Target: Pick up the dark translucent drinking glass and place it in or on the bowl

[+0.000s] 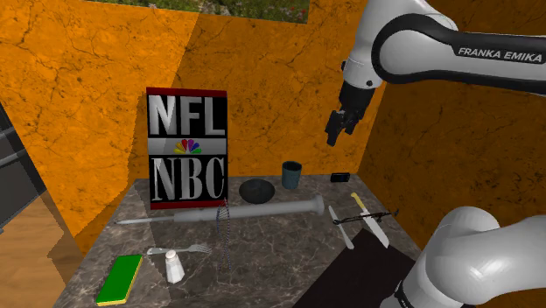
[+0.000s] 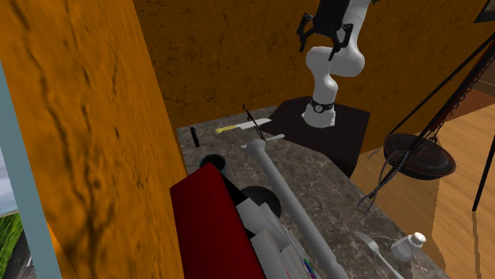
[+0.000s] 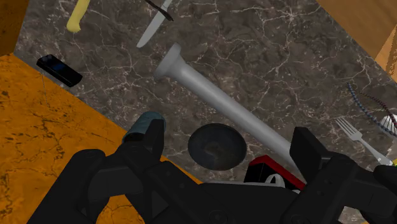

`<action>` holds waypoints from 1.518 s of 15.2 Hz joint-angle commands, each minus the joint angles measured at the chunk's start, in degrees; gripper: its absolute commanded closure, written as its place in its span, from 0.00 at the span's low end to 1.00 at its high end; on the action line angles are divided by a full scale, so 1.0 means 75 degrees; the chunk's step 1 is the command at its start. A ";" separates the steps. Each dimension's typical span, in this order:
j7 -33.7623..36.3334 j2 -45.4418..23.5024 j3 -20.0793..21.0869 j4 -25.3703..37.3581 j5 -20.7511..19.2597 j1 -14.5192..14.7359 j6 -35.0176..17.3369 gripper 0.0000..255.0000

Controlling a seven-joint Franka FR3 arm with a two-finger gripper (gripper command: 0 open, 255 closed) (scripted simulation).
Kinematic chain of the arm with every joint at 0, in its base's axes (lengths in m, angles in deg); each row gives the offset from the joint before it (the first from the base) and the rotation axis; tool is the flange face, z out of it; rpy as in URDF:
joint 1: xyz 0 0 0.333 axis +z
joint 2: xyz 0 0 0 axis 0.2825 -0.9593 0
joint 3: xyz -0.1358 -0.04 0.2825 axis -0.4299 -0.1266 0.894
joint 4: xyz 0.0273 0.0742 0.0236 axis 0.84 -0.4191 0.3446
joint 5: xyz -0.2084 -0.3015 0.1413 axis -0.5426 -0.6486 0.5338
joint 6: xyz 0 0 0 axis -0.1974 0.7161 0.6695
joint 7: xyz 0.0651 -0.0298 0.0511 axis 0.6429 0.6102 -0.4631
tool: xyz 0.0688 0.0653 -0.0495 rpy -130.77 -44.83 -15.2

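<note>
Dark glass (image 1: 291, 175) beside bowl (image 1: 256, 190) at the table's (image 1: 280, 254) back edge, orange wall (image 1: 262, 70) behind, hand (image 1: 335, 136) spread high above.

Opposing exteriors, wrist overhead; bowl (image 1: 257, 190) shared

wrist view, drinking glass (image 3: 141, 122) half hidden behind an end effector (image 3: 229, 133) finger (image 3: 153, 145), red box (image 3: 267, 167) partly covered by it, yellow handle (image 3: 76, 16) cut by the edge, second exterior view, bowl (image 2: 268, 198) overlapped by red box at 8 o'clock
</note>
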State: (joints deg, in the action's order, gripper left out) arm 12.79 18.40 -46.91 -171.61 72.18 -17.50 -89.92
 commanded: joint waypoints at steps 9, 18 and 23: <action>-0.0447 -0.1521 -0.0488 -0.0419 -0.0292 -0.0195 -0.1939 0.00; -0.0951 -0.3811 -0.0970 -0.0065 -0.0436 -0.0375 -0.3876 0.00; -0.1279 -0.5231 -0.1184 0.0499 -0.0359 -0.0454 -0.4730 0.00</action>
State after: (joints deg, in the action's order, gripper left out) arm 3.50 -18.50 -55.63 -168.85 69.32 -20.88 -124.02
